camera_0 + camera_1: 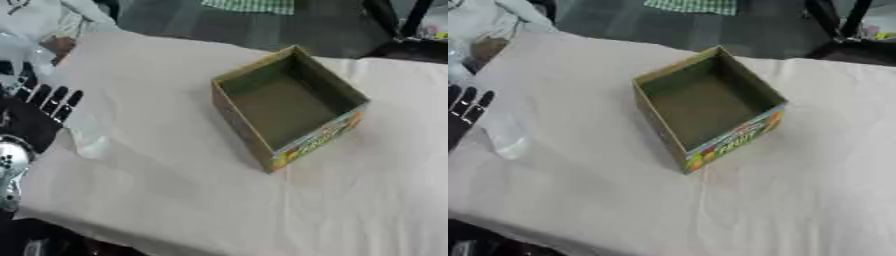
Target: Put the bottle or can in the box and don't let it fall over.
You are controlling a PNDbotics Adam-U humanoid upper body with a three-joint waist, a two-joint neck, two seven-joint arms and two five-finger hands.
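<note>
An open-topped cardboard box (289, 107) with a colourful printed front stands empty on the white-covered table (175, 200), turned at an angle. Something clear and bottle-like (87, 137) stands at the table's left edge; I can only make out a see-through shape. My left hand (51, 101) is right beside it on its left, black fingers straight and pointing forward and to the right. I cannot tell whether they touch it. Its silver wrist (9, 165) shows below. The box sits well to the right of the hand. My right hand is out of sight.
The white cloth (780, 200) runs wide in front of and to the right of the box. A dark floor and black stand legs (394, 25) lie beyond the far edge. A person's sleeve (44, 20) shows at the top left corner.
</note>
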